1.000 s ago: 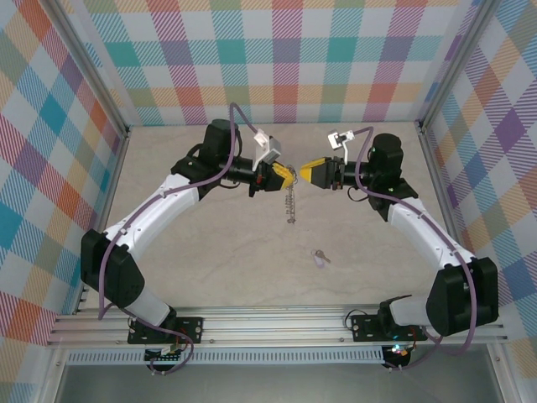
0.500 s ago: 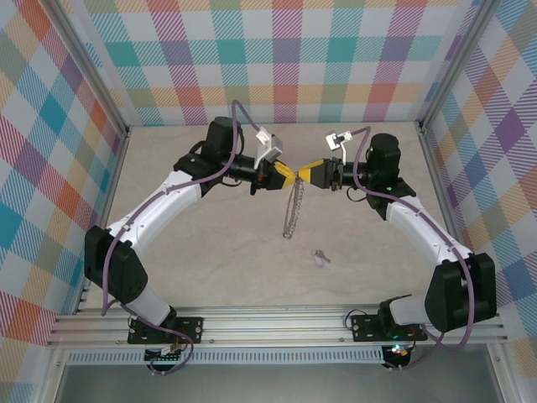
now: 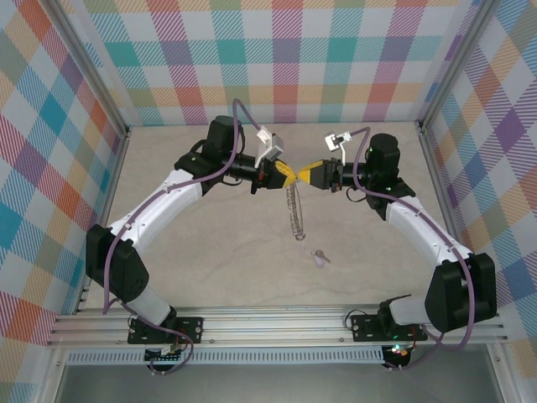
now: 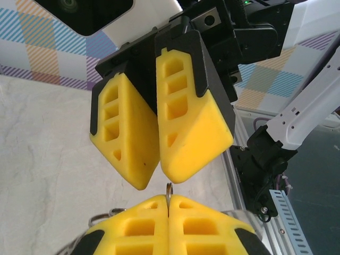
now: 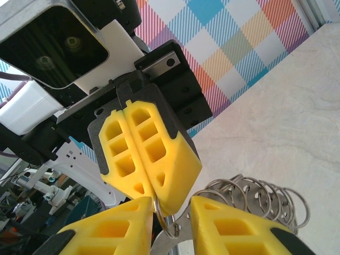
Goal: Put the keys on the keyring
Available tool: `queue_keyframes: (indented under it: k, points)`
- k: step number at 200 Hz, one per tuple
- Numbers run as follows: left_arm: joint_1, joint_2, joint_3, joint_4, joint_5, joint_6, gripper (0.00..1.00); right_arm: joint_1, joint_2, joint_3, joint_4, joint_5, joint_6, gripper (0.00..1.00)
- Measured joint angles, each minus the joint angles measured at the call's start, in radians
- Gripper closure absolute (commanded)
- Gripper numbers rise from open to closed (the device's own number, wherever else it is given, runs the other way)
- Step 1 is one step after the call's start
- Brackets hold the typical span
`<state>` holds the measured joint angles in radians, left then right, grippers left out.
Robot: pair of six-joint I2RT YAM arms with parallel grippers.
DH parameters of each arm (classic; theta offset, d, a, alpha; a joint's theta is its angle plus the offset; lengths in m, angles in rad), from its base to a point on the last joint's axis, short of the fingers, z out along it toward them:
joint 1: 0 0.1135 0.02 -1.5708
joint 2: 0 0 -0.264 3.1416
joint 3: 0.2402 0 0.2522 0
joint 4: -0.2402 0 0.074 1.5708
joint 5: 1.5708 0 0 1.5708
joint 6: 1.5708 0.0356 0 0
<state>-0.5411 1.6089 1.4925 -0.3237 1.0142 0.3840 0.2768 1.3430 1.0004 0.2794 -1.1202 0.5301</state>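
Loops of thin wire make the keyring (image 3: 294,211) light, floppy and slippery, so we judge a firm pinch on its rim safest. Our left gripper (image 3: 288,175) is clamped on its top and it dangles above the tabletop (image 3: 210,243). The right gripper (image 5: 171,218) has its fingers parted around a loop. The key (image 3: 320,258) lies on the tabletop nearby, tiny and best taken by its lilac head.

One keyring (image 3: 294,214) (edged with many small wire loops), one lilac-headed key (image 3: 320,258), and two yellow-fingered grippers: left gripper (image 3: 288,175), right gripper (image 3: 304,175).
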Motion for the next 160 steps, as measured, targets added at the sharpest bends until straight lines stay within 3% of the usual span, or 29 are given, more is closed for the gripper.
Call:
queue_keyframes:
  k: [48,92,160]
  points:
    - [0.0,0.003,0.007,0.0,0.01,0.0,1.0,0.016,-0.001,0.0,0.0,-0.017,0.0,0.8]
    - [0.0,0.005,0.01,-0.013,0.014,-0.001,1.0,0.019,-0.001,-0.001,0.0,-0.023,-0.013,1.0]
    - [0.003,0.026,0.036,-0.029,0.0,-0.015,1.0,0.018,-0.006,-0.012,0.016,0.021,-0.018,1.0]
